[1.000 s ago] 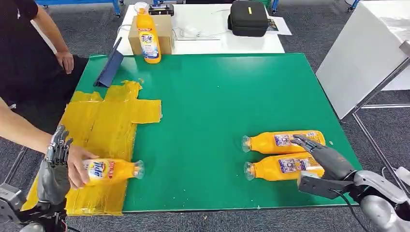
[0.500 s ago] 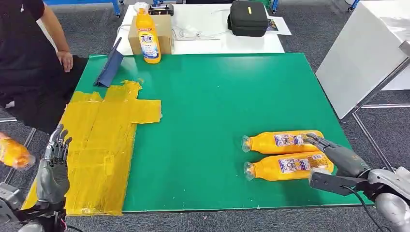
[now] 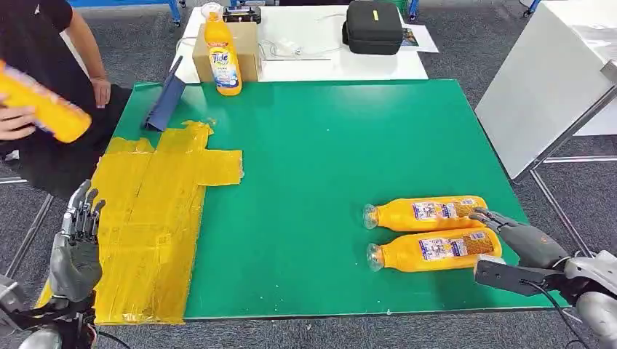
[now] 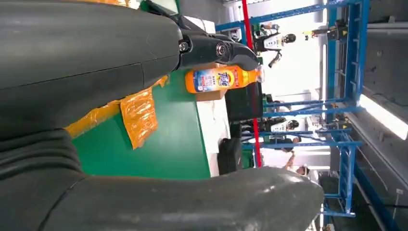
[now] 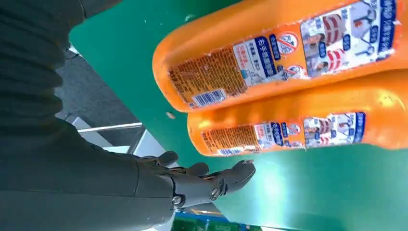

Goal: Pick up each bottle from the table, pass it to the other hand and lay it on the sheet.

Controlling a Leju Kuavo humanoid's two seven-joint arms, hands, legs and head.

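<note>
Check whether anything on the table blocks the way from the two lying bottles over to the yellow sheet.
Nothing visible does. Bare green table lies between the two orange bottles by the right hand and the yellow sheet; the upright Tide bottle stands at the far edge.

The left hand (image 3: 74, 251) is raised upright at the near left, palm side turned inward, its fingers (image 3: 81, 212) straight, slightly apart and pointing up, holding nothing. The right arm (image 3: 589, 287) reaches in from the near right corner. The right hand (image 3: 525, 243) lies low and outstretched, its fingers (image 3: 489, 217) extended forward and spread, with nothing grasped.
</note>
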